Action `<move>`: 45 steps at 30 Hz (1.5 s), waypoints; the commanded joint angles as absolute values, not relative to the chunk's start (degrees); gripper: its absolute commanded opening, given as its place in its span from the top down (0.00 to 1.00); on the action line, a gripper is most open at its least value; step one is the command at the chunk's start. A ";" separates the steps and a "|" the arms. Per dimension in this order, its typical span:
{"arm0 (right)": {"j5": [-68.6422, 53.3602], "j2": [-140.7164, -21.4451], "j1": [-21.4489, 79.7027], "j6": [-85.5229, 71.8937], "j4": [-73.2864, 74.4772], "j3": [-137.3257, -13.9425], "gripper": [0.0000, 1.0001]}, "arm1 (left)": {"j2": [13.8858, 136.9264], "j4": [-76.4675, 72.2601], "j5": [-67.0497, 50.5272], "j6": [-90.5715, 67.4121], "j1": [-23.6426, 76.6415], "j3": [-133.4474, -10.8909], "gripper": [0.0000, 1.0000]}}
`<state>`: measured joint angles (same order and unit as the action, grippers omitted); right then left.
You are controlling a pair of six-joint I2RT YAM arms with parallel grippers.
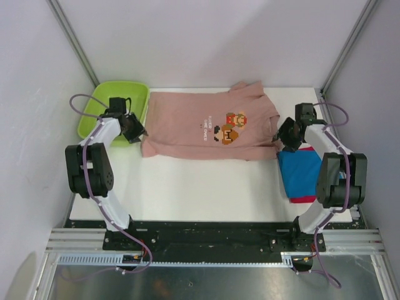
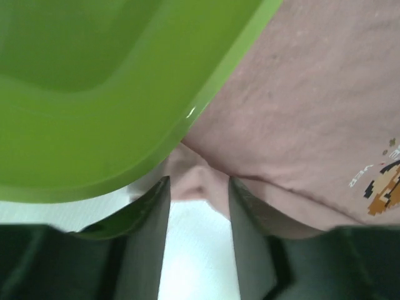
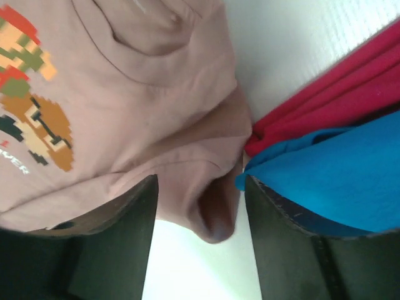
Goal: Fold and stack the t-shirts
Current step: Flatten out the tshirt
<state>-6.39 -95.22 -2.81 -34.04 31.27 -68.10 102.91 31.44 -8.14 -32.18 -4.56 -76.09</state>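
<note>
we logged the left pincer (image 2: pixel 199 190) partly open and empty. a corner of the dusty pink cloth t-shirt with pixel print (image 2: pixel 300 112) lay just ahead of its tips, and the lime-green plastic tub (image 2: pixel 94 125) sat up-left. the right pincer (image 3: pixel 200 187) was open too, with a pink fold loose between its fingers. the folded blue cloth t-shirt (image 3: pixel 337 187) and the red cloth t-shirt (image 3: pixel 325 100) lay to its right.

I am seeing a dusty pink t-shirt (image 1: pixel 181 128) carrying a brown, orange, red and green pixel print (image 1: pixel 230 127) with white lettering, a blue shirt (image 1: pixel 303 172), a red shirt (image 1: pixel 304 200), and a lime-green tub (image 1: pixel 115 106).
</note>
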 commanded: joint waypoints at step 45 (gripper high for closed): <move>11.53 -81.78 17.72 -32.81 29.33 -53.40 0.36 | 97.59 21.68 8.32 -37.11 1.76 -58.12 0.80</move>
<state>8.88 -83.72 17.23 -33.71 31.18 -53.91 97.12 23.79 6.37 -36.58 1.08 -56.07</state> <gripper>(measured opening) 0.640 0.248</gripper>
